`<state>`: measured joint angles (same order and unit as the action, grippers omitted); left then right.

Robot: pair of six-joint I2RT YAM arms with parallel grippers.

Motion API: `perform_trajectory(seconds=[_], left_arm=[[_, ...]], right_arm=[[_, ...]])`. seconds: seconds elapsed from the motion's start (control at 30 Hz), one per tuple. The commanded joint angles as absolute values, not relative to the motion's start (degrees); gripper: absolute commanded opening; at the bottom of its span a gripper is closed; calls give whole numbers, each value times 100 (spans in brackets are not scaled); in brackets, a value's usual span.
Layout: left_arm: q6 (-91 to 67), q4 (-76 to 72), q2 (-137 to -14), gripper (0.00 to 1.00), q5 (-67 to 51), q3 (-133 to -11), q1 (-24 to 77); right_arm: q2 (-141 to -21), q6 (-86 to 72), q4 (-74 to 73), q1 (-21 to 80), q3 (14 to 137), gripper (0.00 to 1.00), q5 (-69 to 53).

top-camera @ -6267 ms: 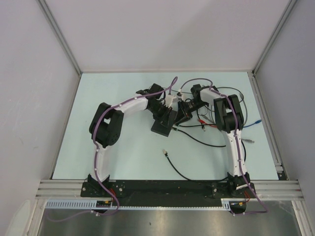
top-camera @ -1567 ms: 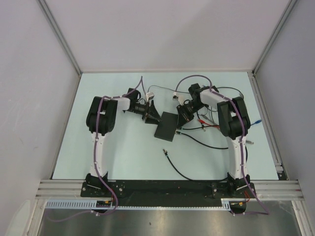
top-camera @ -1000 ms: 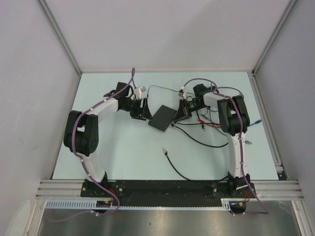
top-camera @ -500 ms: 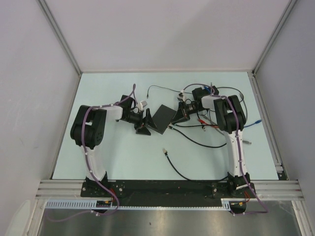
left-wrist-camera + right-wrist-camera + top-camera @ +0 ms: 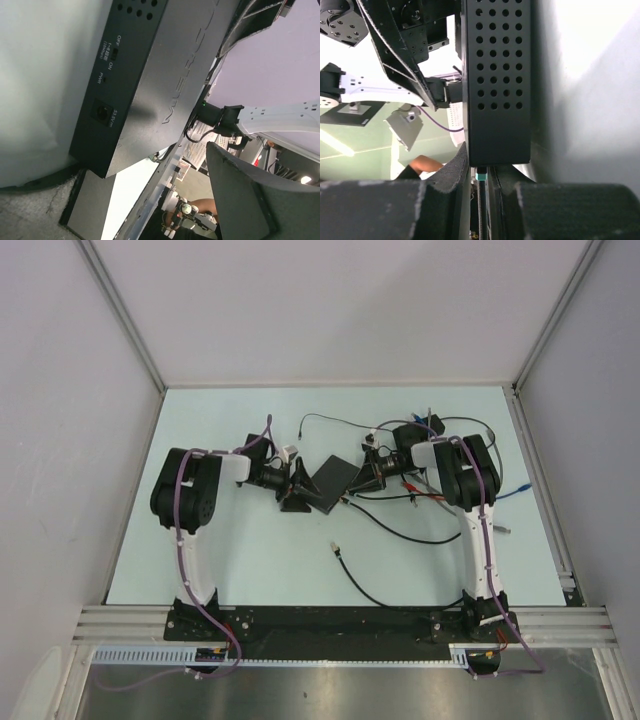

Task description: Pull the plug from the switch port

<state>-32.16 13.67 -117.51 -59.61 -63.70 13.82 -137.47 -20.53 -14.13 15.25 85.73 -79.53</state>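
The flat black box (image 5: 333,480) lies on the table between my two grippers. In the right wrist view its perforated side (image 5: 497,75) fills the middle, and the switch port (image 5: 480,166) is on its near edge. A plug (image 5: 480,176) with a teal collar sits in that port, its black cable running back between my fingers. My right gripper (image 5: 481,200) (image 5: 368,476) is shut on the plug. My left gripper (image 5: 297,490) (image 5: 135,195) stands open at the box's opposite end (image 5: 107,85), one finger (image 5: 240,200) clear of the box.
Loose black cables (image 5: 390,525) curl over the table near the right arm, one ending in a small connector (image 5: 333,548). Red-tipped leads (image 5: 412,494) and a blue lead (image 5: 520,488) lie further right. A thin dark cable's end rests behind the left gripper. Walls enclose the table.
The left arm has folded back and its gripper has moved to the box's left near end. The box turned slightly. The right gripper stayed at the box's right edge.
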Motion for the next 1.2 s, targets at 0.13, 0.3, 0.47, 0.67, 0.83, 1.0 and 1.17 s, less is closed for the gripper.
perform_trajectory(seconds=[0.13,0.3,0.47,0.67,0.83,1.0,1.17], left_arm=[[-3163,1380,-11707,86,-4772,-6249,1406],[-3173,1617,-11567,85,-4571,-6100,1398],[-2203,1932,-11488,73,-4456,-6492,1406],[-1118,3242,-10601,46,-3579,-6873,1257],[-773,3157,-10318,32,-3498,-7004,1248],[-607,2681,-10678,22,-4042,-7496,1555],[-755,2567,-11231,23,-4569,-7928,2055]], right_arm=[[-13763,-2830,-949,1679,8490,0,-8850],[-13965,-1524,-2553,1626,8981,0,-9088],[-14994,2600,-7448,1617,10626,0,-9351],[-14880,2900,-7532,1792,10722,0,-8264],[-14784,2288,-6703,1898,10504,3,-7237],[-13870,661,-4066,1828,9502,30,-6057],[-13790,553,-3946,1697,9492,52,-6020]])
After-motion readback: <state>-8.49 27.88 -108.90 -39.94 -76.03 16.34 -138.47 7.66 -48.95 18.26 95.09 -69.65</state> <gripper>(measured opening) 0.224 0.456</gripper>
